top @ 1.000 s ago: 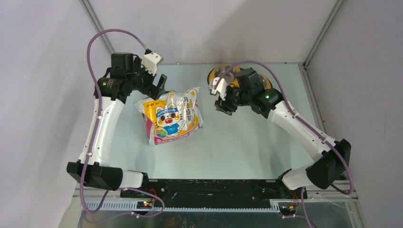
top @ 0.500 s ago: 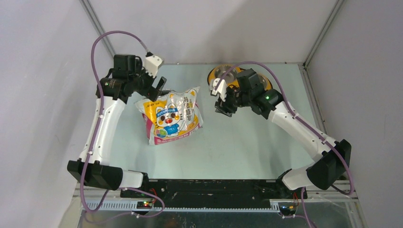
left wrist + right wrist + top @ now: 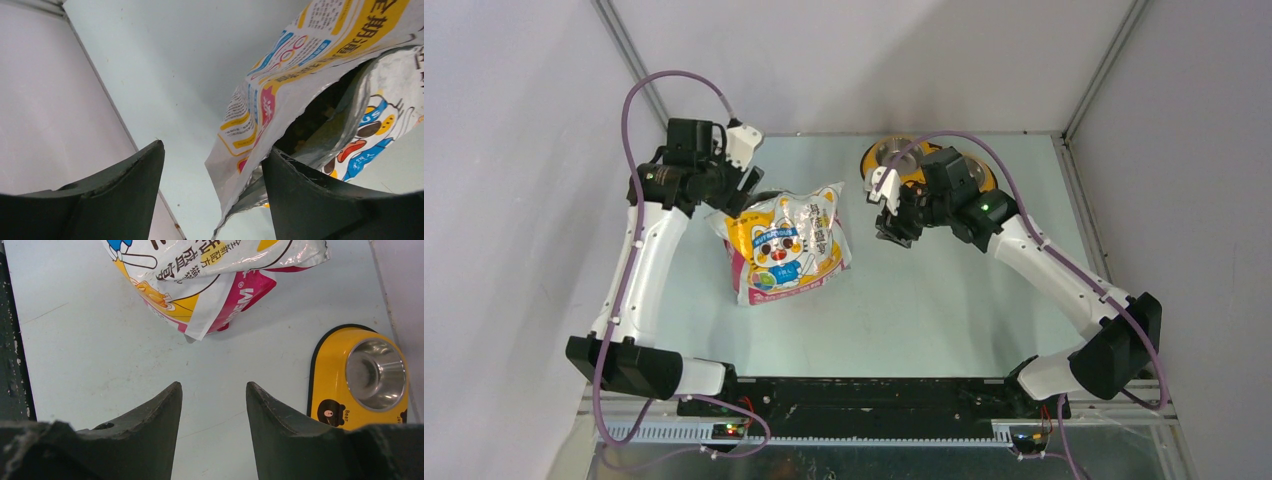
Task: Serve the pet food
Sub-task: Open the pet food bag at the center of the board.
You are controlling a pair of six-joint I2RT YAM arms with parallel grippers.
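Bag flat on the bench, both grippers released, feeder at the back.
Bag is lying on the bench, cat print up, torn mouth pointing far-left; pet food is showing dimly inside that mouth. Right gripper is hovering just right of the bag, jaws apart, holding nothing. Left gripper is sitting at the mouth, jaws apart, bag lip between them, not pinched. Yellow feeder is sitting at the far edge, behind the right arm.
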